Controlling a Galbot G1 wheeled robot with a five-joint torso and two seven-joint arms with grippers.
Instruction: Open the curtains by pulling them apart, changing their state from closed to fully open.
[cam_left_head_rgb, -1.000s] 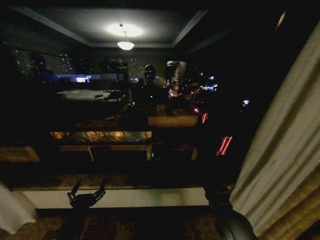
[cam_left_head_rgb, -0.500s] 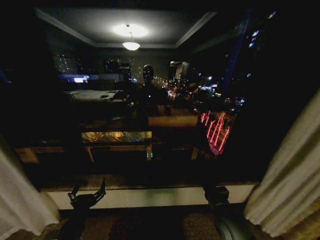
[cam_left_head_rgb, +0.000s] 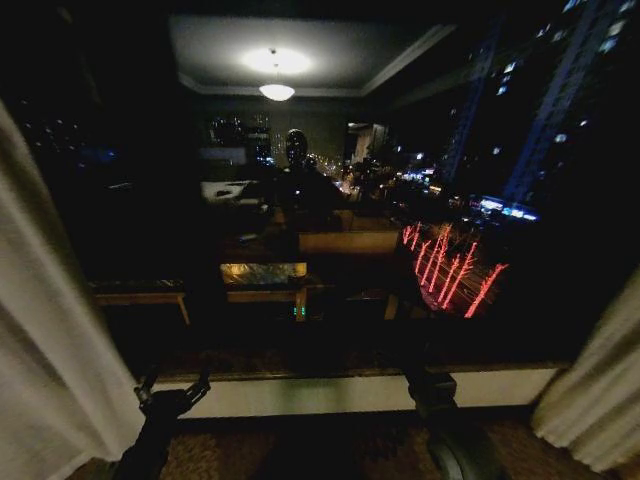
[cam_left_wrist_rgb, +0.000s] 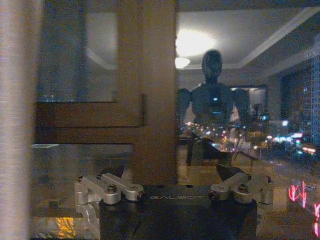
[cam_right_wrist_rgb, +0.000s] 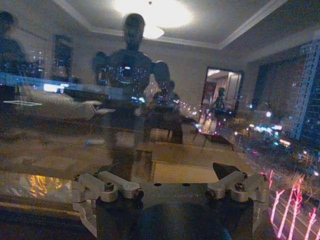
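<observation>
The left curtain panel (cam_left_head_rgb: 45, 330) hangs bunched at the window's left edge, and the left claw (cam_left_head_rgb: 172, 392), low before the sill (cam_left_head_rgb: 320, 392), is spread wide and empty. The risk, as I judge it, is fabric sagging back across the glass (cam_left_head_rgb: 330, 200). The right claw (cam_right_wrist_rgb: 172, 192) gapes empty too; the right curtain panel (cam_left_head_rgb: 600, 400) sits far right.

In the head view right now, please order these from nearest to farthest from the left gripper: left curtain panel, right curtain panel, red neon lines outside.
From the left gripper:
1. Left curtain panel, close beside it at the left edge.
2. Red neon lines, beyond the glass, up to the right.
3. Right curtain panel, at the far right edge.
</observation>
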